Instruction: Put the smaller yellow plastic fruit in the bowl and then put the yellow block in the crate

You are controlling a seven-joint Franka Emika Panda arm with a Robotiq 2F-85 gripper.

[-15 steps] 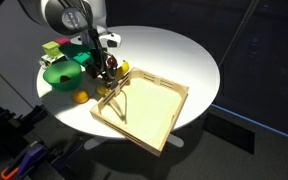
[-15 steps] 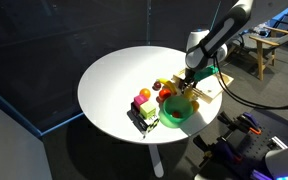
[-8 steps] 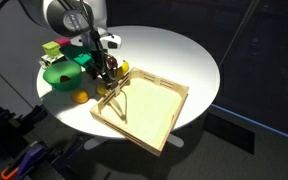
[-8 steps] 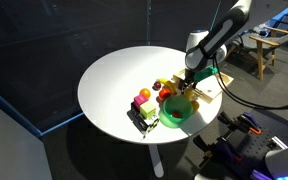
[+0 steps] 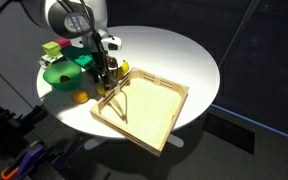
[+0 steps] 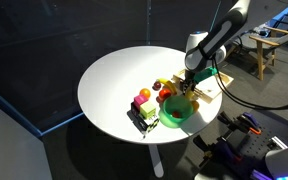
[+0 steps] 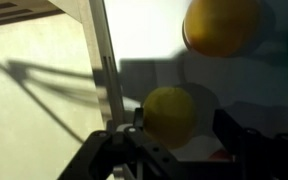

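In an exterior view, the green bowl [image 5: 56, 74] sits at the left of the round white table [image 5: 174, 50], with the wooden crate [image 5: 162, 80] to its right. In the wrist view, the smaller yellow plastic fruit [image 7: 169, 115] rests on the table just right of the crate's rail. It lies between the spread fingers of the gripper [image 7: 179, 130], with a gap showing on the fruit's right.

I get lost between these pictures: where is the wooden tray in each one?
In an exterior view: wooden tray in the middle, largest thing.
In an exterior view: it sits right of centre, small.
Wrist view: it fills the left.
Shared landmark: the fingers beside its rim.
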